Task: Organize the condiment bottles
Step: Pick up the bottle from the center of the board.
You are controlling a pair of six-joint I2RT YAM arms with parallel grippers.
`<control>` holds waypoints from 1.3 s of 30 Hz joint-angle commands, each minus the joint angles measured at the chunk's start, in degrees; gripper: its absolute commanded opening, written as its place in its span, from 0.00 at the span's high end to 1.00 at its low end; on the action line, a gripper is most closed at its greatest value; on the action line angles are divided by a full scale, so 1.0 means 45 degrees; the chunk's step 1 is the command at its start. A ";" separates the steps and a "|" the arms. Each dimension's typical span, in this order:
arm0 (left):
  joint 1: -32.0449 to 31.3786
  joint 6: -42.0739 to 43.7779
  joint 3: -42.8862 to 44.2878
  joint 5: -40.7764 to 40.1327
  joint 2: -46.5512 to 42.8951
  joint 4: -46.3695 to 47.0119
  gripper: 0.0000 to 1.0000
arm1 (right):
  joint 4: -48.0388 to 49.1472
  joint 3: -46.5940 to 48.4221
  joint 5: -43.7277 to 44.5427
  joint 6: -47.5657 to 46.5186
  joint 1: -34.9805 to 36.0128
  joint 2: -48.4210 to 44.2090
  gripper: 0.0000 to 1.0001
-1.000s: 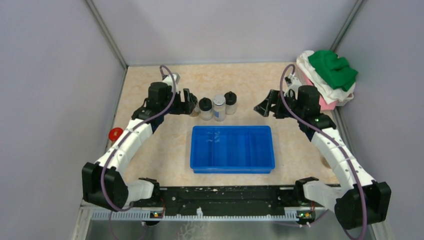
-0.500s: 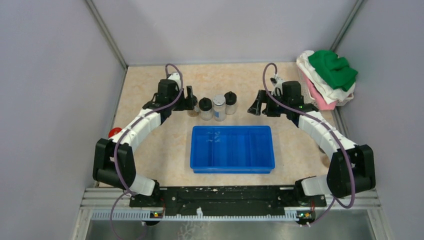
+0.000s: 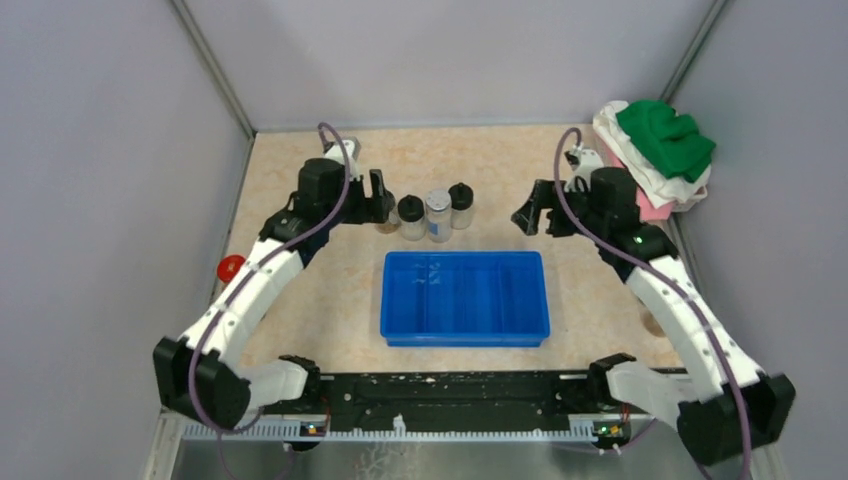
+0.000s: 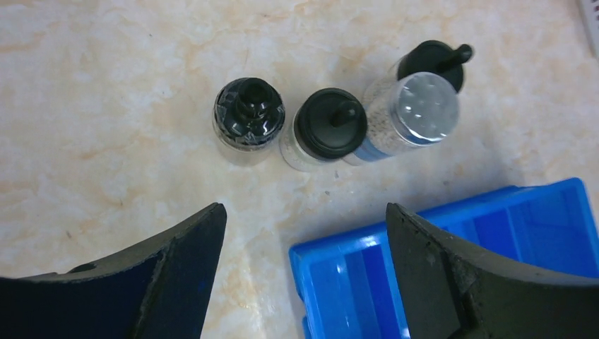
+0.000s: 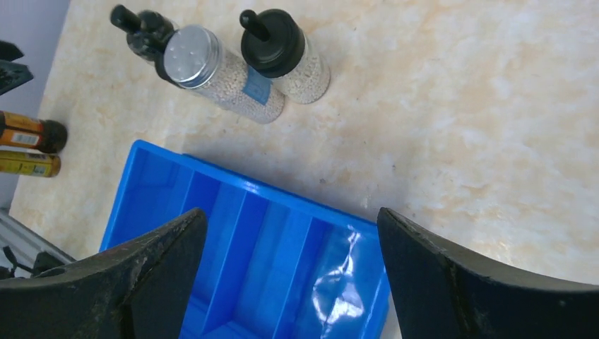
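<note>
Several condiment bottles stand in a tight row behind the blue tray (image 3: 465, 300): a black-capped bottle (image 3: 411, 215), a silver-capped jar (image 3: 438, 213) and another black-capped bottle (image 3: 461, 203). The left wrist view adds a plastic-wrapped black-capped bottle (image 4: 248, 119) left of the black cap (image 4: 330, 126) and silver cap (image 4: 424, 108). My left gripper (image 3: 378, 198) hovers open just left of the row, jaws wide and empty (image 4: 304, 208). My right gripper (image 3: 527, 213) hangs open to the right of the row, over the tray's far right corner (image 5: 291, 212).
A red-capped item (image 3: 231, 267) lies by the left wall. Folded cloths (image 3: 655, 150) are piled at the back right. Two orange and yellow labelled bottles (image 5: 28, 134) show at the left edge of the right wrist view. Walls close in on three sides.
Both arms' elbows swung inward half a second ago and are back out now. The right gripper drifted left and returned. The bottles and tray have not moved.
</note>
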 commanded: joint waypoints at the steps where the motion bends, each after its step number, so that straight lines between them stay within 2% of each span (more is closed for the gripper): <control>1: -0.0035 -0.0349 0.0017 -0.0184 -0.2410 -0.1501 0.10 | -0.2231 0.0254 0.2209 0.0118 0.0084 -0.2738 0.08; 4: -0.0035 -0.0377 -0.0016 -0.1212 -0.3555 -0.2464 0.09 | -0.3666 0.0668 0.4630 0.0529 0.0088 -0.3917 0.02; 6: -0.0024 -0.0421 -0.0129 -0.2009 -0.4190 -0.2792 0.04 | -0.4291 0.0847 0.6108 0.0820 0.0064 -0.4353 0.01; 10: 0.0595 -0.0660 0.0165 -0.2903 -0.4470 -0.3708 0.01 | -0.4894 0.1014 0.7133 0.1151 -0.0339 -0.4489 0.01; 14: 0.2967 -0.0224 0.0320 -0.0114 -0.4567 -0.3464 0.01 | -0.4486 0.0881 0.6717 0.1025 -0.1535 -0.4617 0.01; 20: 0.5390 -0.0083 0.0294 0.4012 -0.4294 -0.3004 0.01 | -0.4664 0.0781 0.7120 0.1332 -0.3133 -0.4784 0.01; 23: 0.6073 -0.0433 -0.0297 0.5544 -0.4380 -0.2471 0.01 | -0.4440 0.0194 0.6100 0.1238 -0.4751 -0.5188 0.01; 25: 0.6396 -0.0796 -0.0573 0.6578 -0.4238 -0.2247 0.01 | -0.4058 -0.0373 0.4492 0.1099 -0.5803 -0.5196 0.01; 29: 0.6447 -0.0970 -0.1451 0.7824 -0.3906 -0.1099 0.01 | -0.2621 -0.1714 0.0484 0.1114 -0.5954 -0.4321 0.05; 32: 0.6430 -0.0714 -0.1787 0.7849 -0.3447 -0.1049 0.04 | -0.1557 -0.2357 -0.1984 0.1163 -0.5900 -0.3406 0.16; 35: 0.6216 -0.0917 -0.2265 0.7062 -0.3184 -0.0483 0.08 | -0.1273 -0.1963 -0.1471 0.1180 -0.4934 -0.2613 0.18; 39: 0.5281 -0.1172 -0.2469 0.5872 -0.2501 0.0763 0.09 | -0.1289 -0.0612 -0.0197 0.0947 -0.2194 -0.1016 0.18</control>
